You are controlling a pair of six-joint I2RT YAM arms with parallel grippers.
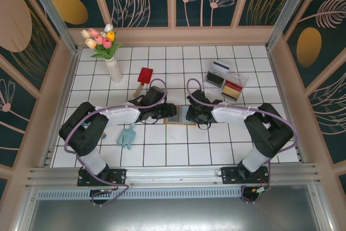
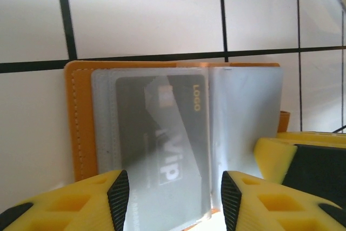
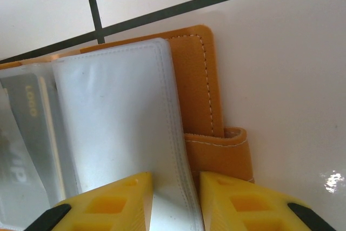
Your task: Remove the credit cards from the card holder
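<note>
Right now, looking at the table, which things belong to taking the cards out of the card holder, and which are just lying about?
For the job: card holder, grey card in its clear sleeve, left gripper, right gripper.

Lying about: vase of tulips, red tool with wooden handle, small teal object, clear tray.
</note>
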